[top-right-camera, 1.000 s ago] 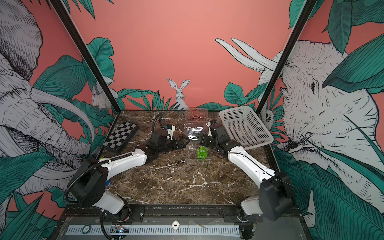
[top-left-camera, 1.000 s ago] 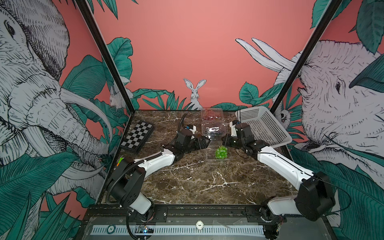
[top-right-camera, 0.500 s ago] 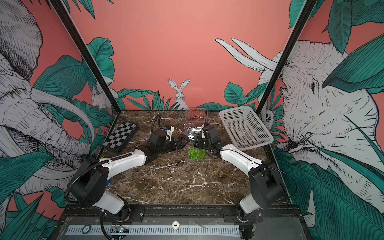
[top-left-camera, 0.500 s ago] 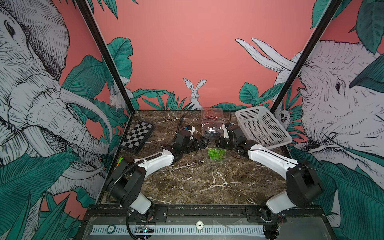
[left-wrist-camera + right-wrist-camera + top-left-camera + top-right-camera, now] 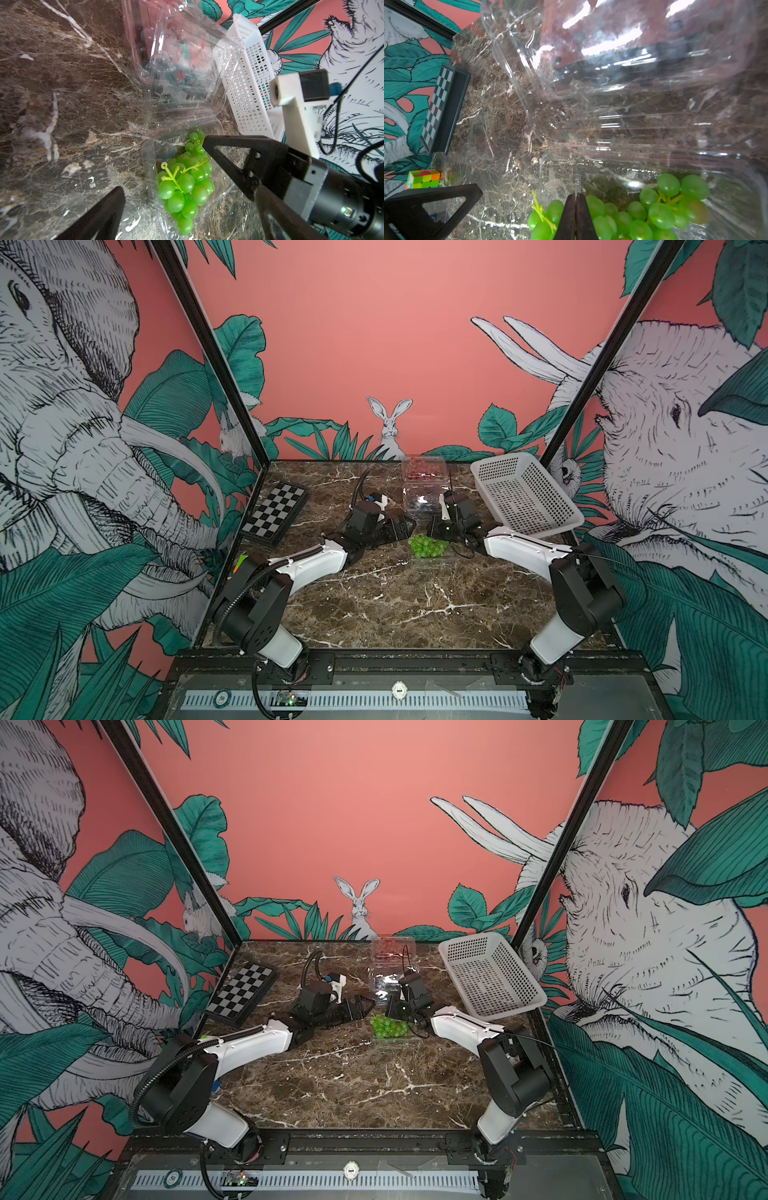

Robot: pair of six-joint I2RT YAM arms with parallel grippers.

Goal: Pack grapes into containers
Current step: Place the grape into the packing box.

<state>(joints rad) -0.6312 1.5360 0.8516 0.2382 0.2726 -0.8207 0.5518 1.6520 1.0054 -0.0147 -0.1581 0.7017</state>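
Green grapes lie in open container, mid-table in both top views; lid tipped back; right gripper clenched, tips pressed together at bunch, cannot tell if stem pinched; left gripper released, jaws wide, just beside container; basket beyond right arm.

Legible: "50" on green round token, front panel, both top views. Single stroke, perhaps "1", on white disc, same panel. Nothing else readable.
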